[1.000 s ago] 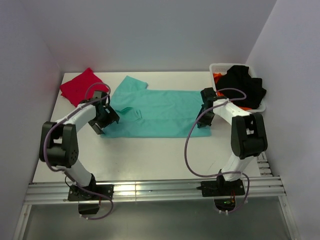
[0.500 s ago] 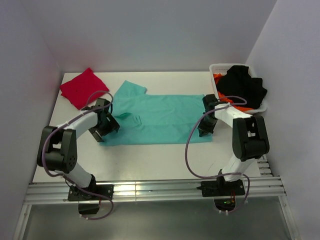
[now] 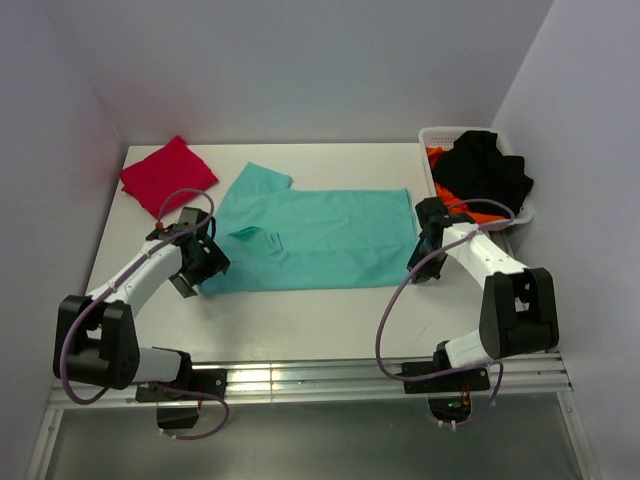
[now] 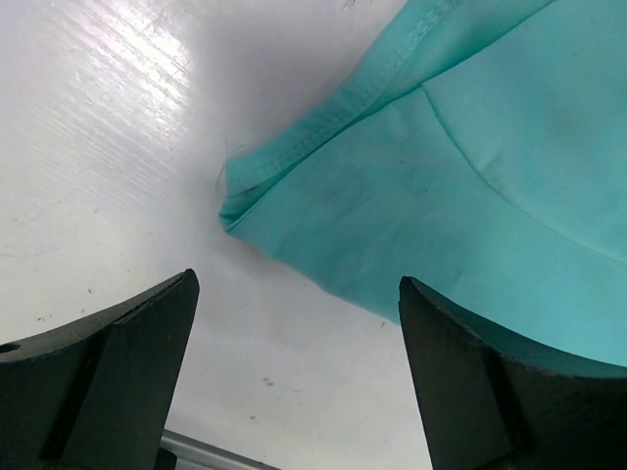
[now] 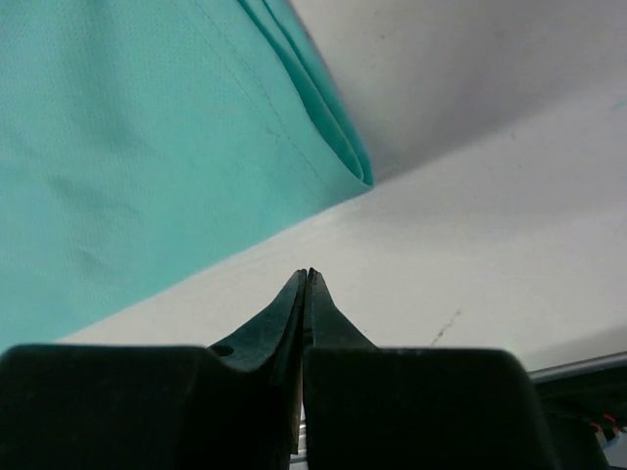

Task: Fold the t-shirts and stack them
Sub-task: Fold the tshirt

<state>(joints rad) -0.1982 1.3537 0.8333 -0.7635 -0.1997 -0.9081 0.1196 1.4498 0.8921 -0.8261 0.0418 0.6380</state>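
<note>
Two t-shirts on worktop [image 3: 300, 322]: teal t-shirt [image 3: 320, 235] flat, red t-shirt [image 3: 163, 175] far-left. L end effector [image 4: 294, 294] spread apart at teal hem corner; R end effector [image 5: 307, 276] pinched together, apparently just off cloth.

The left arm [image 3: 135, 281] stretches forward from its base with the forearm angled inward and the wrist tipped down. The left gripper [image 3: 200, 262] points low, its two dark fingers [image 4: 113, 367] standing wide apart. The right arm [image 3: 482, 258] leans in from the other side, and the right gripper [image 3: 424, 250] is pressed closed, tips meeting, gripping nothing.
</note>
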